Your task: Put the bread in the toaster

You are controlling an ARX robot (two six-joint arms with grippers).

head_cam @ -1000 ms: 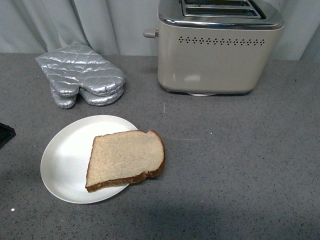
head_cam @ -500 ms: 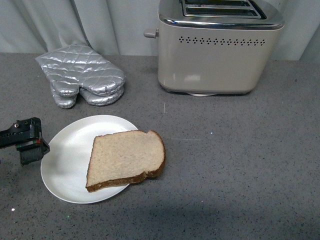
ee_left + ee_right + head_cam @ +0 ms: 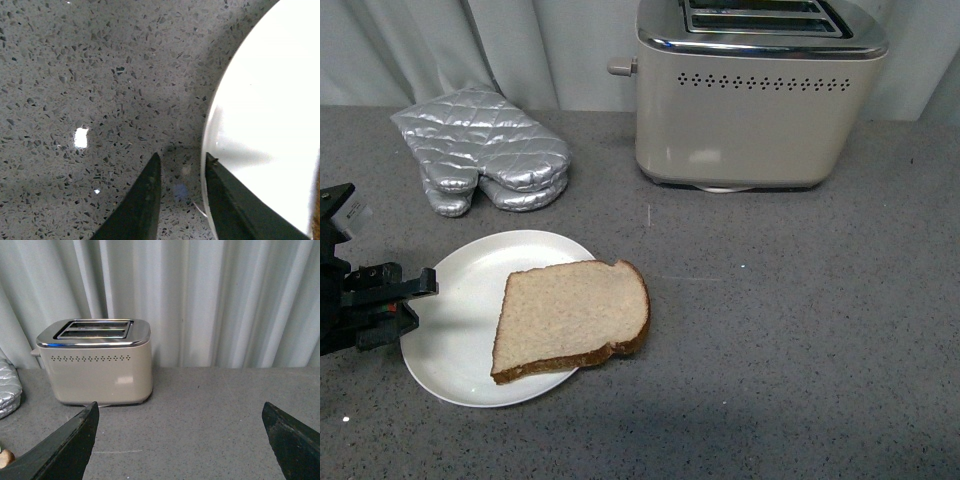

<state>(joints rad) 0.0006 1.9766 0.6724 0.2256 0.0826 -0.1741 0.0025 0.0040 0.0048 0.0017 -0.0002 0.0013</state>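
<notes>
The bread (image 3: 572,318), a light-brown slice with a darker crust, lies flat on the right half of a round white plate (image 3: 455,300). The beige toaster (image 3: 750,100) with a chrome top stands at the back, its slots empty; it also shows in the right wrist view (image 3: 95,365). My left gripper (image 3: 415,298) is open and empty, low at the plate's left rim. In the left wrist view this gripper (image 3: 182,156) has a narrow gap, with one finger over the plate's edge (image 3: 270,110). My right gripper (image 3: 180,405) is wide open and empty, facing the toaster, and is not in the front view.
Two silver quilted oven mitts (image 3: 485,150) lie stacked at the back left, and one edge shows in the right wrist view (image 3: 7,390). A grey speckled countertop (image 3: 800,330) carries everything. A pale curtain (image 3: 225,300) hangs behind the toaster.
My left gripper has come in from the left edge and now sits at the plate's left rim. The bread, plate and toaster have not moved.
</notes>
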